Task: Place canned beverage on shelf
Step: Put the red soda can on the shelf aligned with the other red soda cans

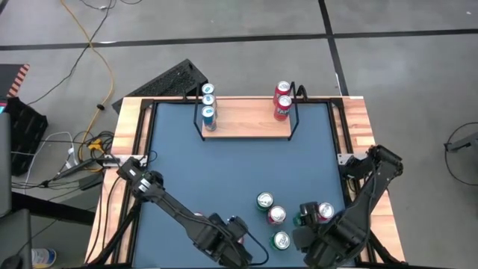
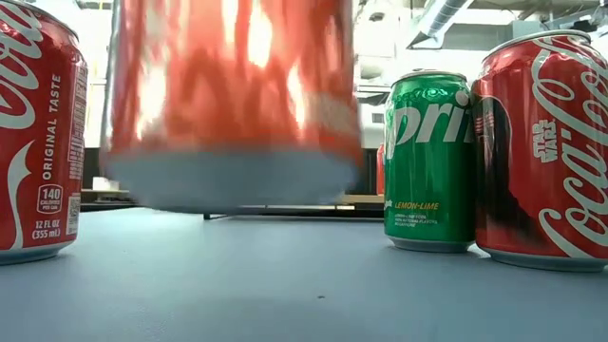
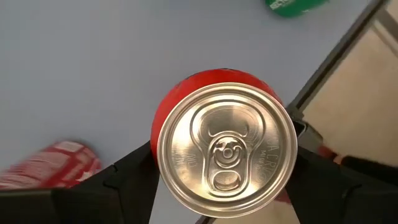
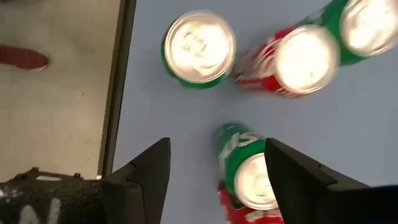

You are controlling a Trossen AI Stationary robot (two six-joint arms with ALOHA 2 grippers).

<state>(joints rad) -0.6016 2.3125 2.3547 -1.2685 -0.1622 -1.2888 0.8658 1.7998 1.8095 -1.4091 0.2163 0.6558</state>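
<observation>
The blue table lies bare and wide between the near cans and the shelf, a light-wood board with black wire ends at the far edge, carrying 3 teal cans and 2 red ones. The left end effector grips a red can, apparently lifted. The right end effector hangs open above a green can near the right rim.
</observation>
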